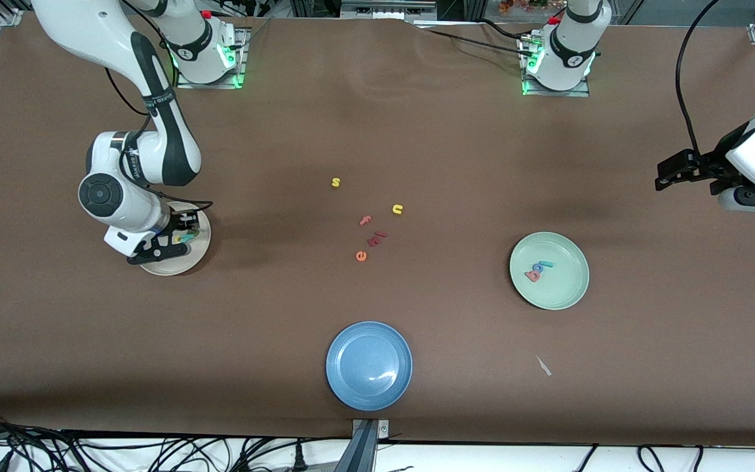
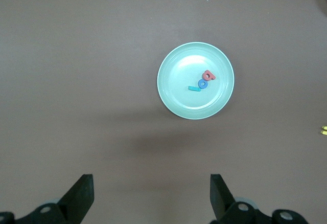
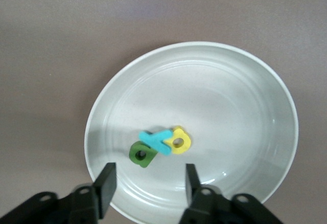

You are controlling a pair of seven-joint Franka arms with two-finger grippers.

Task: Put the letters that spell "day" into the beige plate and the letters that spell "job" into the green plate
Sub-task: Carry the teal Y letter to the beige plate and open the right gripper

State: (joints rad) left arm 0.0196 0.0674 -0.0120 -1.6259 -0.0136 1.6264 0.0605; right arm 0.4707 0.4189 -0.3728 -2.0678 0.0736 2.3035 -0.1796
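Observation:
The beige plate lies at the right arm's end of the table. My right gripper hangs low over it, open, with nothing between its fingers. In the right wrist view the yellow d, the teal y and the green a lie bunched together in the beige plate, just off my right gripper. The green plate holds the teal j, blue o and salmon-red b. My left gripper waits open, up in the air at the left arm's end; its wrist view shows the green plate.
A blue plate sits near the front edge. Loose letters lie mid-table: yellow s, yellow u, pink f, orange e and dark red pieces. A white scrap lies nearer the camera than the green plate.

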